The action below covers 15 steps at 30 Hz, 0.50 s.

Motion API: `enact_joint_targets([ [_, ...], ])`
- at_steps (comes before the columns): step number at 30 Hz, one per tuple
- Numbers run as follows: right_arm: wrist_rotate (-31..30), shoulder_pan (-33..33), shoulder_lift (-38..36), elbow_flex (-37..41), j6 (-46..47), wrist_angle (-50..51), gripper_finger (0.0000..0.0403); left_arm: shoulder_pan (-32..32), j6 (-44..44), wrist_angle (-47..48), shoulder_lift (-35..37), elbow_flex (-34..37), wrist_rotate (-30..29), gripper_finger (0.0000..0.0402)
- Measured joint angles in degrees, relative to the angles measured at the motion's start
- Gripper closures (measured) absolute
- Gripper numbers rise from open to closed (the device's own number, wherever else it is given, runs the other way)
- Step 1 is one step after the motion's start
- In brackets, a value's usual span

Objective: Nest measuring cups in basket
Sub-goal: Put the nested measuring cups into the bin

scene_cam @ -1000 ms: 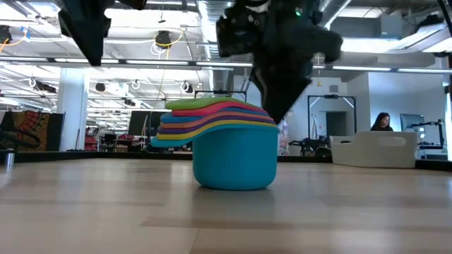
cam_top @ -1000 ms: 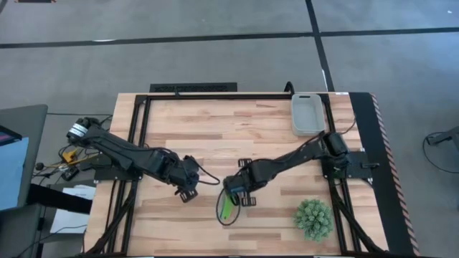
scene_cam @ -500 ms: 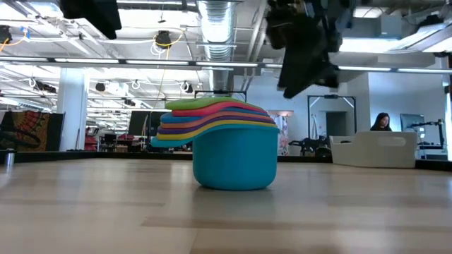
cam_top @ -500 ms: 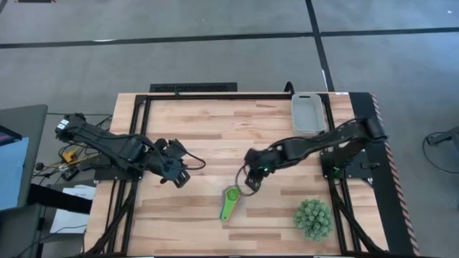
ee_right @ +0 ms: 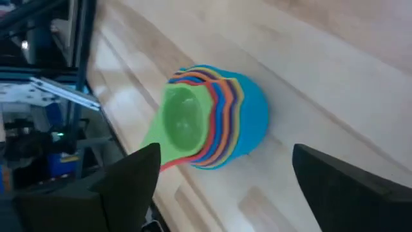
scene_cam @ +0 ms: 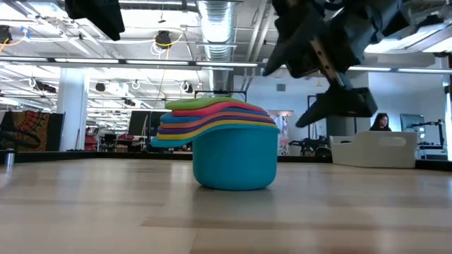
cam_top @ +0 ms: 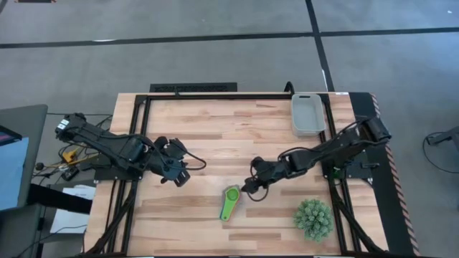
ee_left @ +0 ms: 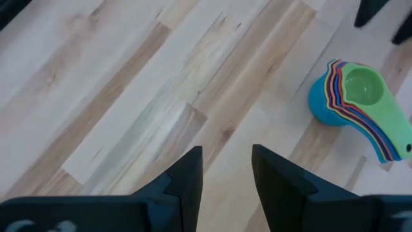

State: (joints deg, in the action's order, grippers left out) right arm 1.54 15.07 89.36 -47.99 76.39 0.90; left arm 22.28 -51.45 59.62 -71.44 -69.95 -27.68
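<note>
- On the table point(cam_top: 215, 129) front-centre, we see nested measuring cups point(cam_top: 229, 201) upright, handles pointing toward the front edge, slightly left.
- Right claw point(cam_top: 252, 185) open, just beside them; lower cups mostly hidden.
- Left claw point(cam_top: 176, 174) part-open, empty.

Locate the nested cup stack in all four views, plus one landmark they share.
High view: cup stack low centre on the table, green cup on top, just left of the right gripper.
Low view: stack at centre, light blue cup at the bottom.
Left wrist view: stack at the right edge.
Right wrist view: stack at centre.
Shared landmark: the wooden tabletop.
</note>
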Motion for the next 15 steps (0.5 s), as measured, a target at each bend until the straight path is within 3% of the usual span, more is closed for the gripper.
enact_joint_targets([
  [4, -0.13, -0.09, 4.0, -0.04, 1.61, -5.39, 0.0022, 0.0, 0.4, -0.01, -0.02, 0.0, 0.02, 0.0281],
  [15, 0.18, 0.01, 12.28, -0.28, 4.76, -16.71, 0.0046, 0.02, 0.36, 0.06, -0.03, 0.0, 1.79, 0.0281],
])
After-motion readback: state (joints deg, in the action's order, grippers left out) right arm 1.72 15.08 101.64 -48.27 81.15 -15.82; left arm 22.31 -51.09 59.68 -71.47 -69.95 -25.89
